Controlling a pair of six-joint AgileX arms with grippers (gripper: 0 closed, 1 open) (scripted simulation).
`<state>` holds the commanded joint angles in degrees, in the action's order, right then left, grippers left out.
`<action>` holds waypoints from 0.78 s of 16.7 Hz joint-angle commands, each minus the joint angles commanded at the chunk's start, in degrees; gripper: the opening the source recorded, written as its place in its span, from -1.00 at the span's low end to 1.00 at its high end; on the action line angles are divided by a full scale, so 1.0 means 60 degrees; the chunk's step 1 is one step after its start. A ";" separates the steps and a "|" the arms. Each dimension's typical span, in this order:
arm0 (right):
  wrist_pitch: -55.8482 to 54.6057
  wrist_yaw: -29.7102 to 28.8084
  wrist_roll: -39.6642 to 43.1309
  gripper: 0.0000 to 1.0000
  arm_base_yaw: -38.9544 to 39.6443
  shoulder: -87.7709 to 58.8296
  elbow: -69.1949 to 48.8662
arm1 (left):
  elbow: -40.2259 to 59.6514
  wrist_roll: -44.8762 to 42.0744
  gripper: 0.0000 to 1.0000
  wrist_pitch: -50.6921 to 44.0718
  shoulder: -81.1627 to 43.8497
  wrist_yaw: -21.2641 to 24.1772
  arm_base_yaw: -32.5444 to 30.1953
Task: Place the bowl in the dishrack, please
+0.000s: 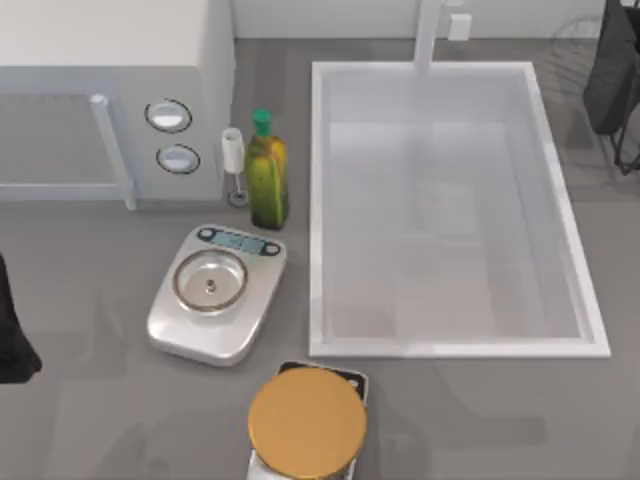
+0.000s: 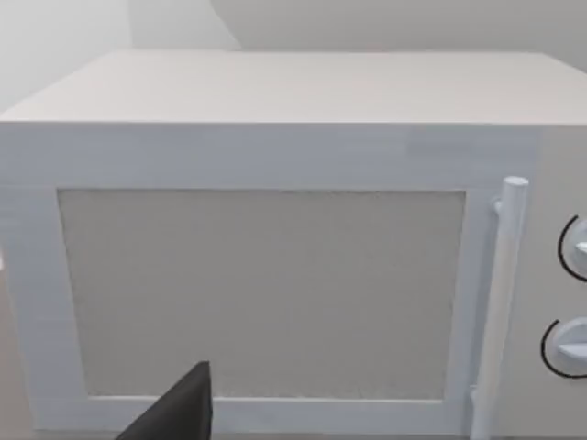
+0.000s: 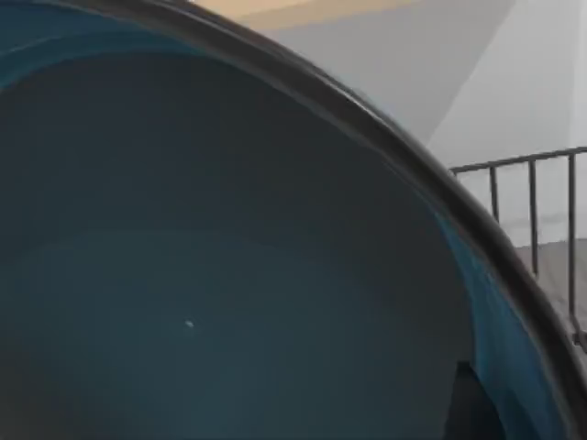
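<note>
The bowl [image 3: 229, 275] looms right in front of the right wrist camera, glossy teal inside with a dark rim, tilted on its side. My right gripper is shut on the bowl's rim, with one dark fingertip [image 3: 470, 408] lying against the inner wall. Thin dark wires of the dishrack [image 3: 532, 197] stand just beyond the rim. In the top view my right arm [image 1: 612, 70] hangs over the far right corner, where dishrack wires [image 1: 627, 152] show beside it. My left arm [image 1: 12, 335] is parked at the left edge, facing the microwave.
A big white sink basin [image 1: 320, 200] fills the middle right. A white microwave [image 1: 110, 90] stands far left, with a green bottle [image 1: 267, 175] beside it. A silver scale [image 1: 215, 295] and an orange disc [image 1: 305, 422] sit near the front.
</note>
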<state>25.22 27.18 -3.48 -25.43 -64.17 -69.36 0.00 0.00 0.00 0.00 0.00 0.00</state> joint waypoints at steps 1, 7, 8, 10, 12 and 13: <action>-0.0701 0.0302 0.0103 -1.00 -0.0406 0.0258 0.0159 | 0.0000 0.0000 1.00 0.0000 0.0000 0.0000 0.0000; -0.2792 0.1349 0.0421 -1.00 -0.1804 0.1242 0.0610 | 0.0000 0.0000 1.00 0.0000 0.0000 0.0000 0.0000; -0.2798 0.1353 0.0422 -1.00 -0.1808 0.1246 0.0612 | 0.0000 0.0000 1.00 0.0000 0.0000 0.0000 0.0000; -0.2798 0.1353 0.0422 -1.00 -0.1808 0.1246 0.0612 | 0.0000 0.0000 1.00 0.0000 0.0000 0.0000 0.0000; -0.2797 0.1327 0.0407 -1.00 -0.1763 0.1195 0.0575 | 0.0000 0.0000 1.00 0.0000 0.0000 0.0000 0.0000; -0.2903 0.1293 0.0407 -1.00 -0.1730 0.1093 0.0576 | 0.0000 0.0000 1.00 0.0000 0.0000 0.0000 0.0000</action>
<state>7.81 34.93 -1.04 -35.81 -57.61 -65.90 0.00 0.00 0.00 0.00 0.00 0.00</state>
